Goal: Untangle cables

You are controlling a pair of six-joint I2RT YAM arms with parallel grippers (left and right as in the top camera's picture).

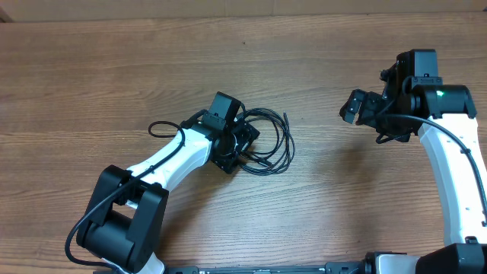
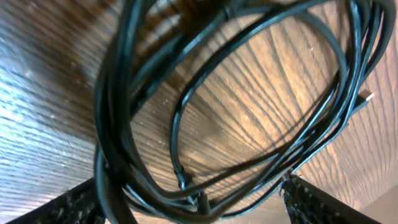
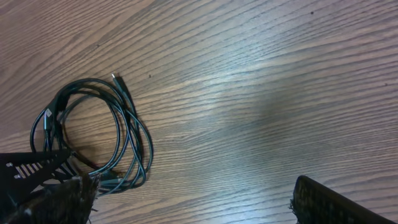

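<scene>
The cables lie as one loose coil of thin black cords on the wooden table, just right of centre. My left gripper is down on the coil's left side. In the left wrist view its jaws stand wide apart, and several strands run between the fingers. A silvery plug tip shows at the right. My right gripper hovers open far to the right, with only bare wood between its fingers. From there the coil shows at the lower left.
The left arm's white link runs from the coil toward the front left. The right arm stands along the right edge. Bare wood lies between coil and right gripper.
</scene>
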